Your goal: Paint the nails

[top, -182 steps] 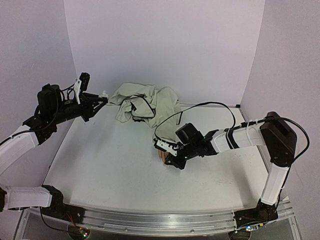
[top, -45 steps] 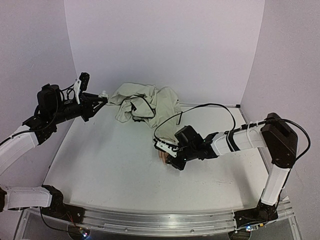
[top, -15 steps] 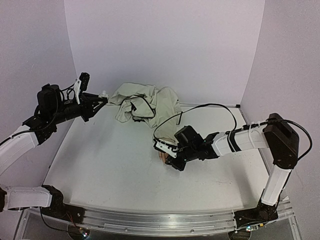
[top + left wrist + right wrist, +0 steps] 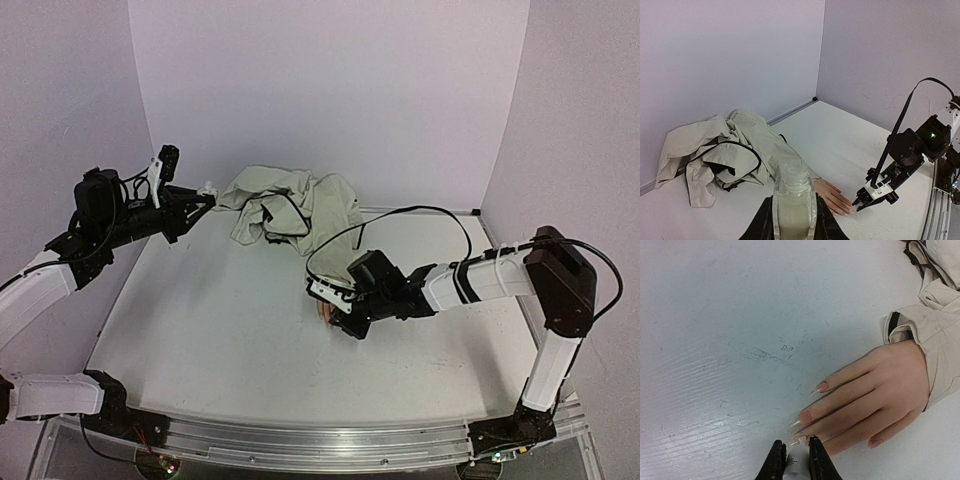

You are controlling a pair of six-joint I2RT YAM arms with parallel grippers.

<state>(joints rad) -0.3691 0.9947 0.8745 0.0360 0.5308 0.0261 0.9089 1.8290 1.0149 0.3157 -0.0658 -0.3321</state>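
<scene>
1. Left end effector is clamped on an open bottle, held upright in the air off the counter's far-left side. The bottle's base is cut off by the wrist frame.
2. Right end effector is pinched narrow on a small white piece. Only the finger tips show and the rest is out of frame. Can't make out any bristles.
3. The mannequin hand lies flat on the counter at mid-right, its wrist in a beige sleeve.
4. The nails point toward the right end effector. One nail tip sits right at the white piece, and contact is too close to call.
5. From the top view the hand is mostly hidden under the right end effector, with only a sliver showing.
6. The nails look pink, with long pale tips.
</scene>
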